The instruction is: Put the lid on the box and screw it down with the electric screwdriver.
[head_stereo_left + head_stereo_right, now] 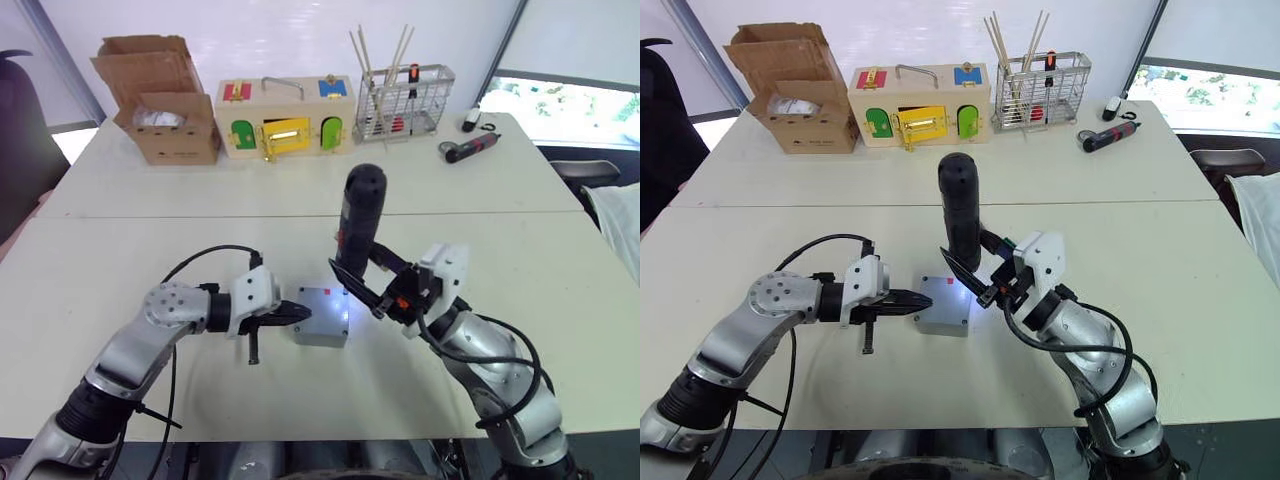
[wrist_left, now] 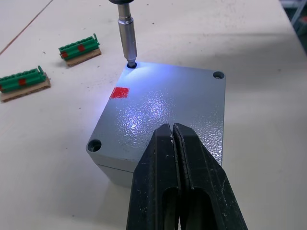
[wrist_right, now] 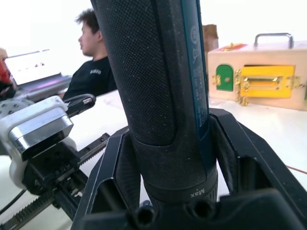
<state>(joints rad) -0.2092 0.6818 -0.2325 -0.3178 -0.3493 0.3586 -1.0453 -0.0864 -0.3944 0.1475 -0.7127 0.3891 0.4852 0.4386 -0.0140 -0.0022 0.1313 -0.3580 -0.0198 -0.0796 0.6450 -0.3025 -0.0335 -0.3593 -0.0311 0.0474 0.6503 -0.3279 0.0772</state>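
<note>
With the lid (image 2: pixel 163 110) seated on the box (image 1: pixel 322 330), your right gripper (image 1: pixel 378 285) clamps the electric screwdriver (image 1: pixel 356 220), bit in the corner hole mid-frame, left gripper (image 1: pixel 296 313) pinched closed beside; you'd next drive that screw, holding vertical.

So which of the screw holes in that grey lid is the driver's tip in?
The corner hole nearest the red mark on the grey plastic lid; the black electric screwdriver's metal bit stands in it.

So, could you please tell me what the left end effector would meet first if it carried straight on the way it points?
The left end effector, shut, would meet the near side of the lid on the box; it looks almost touching already.
</note>
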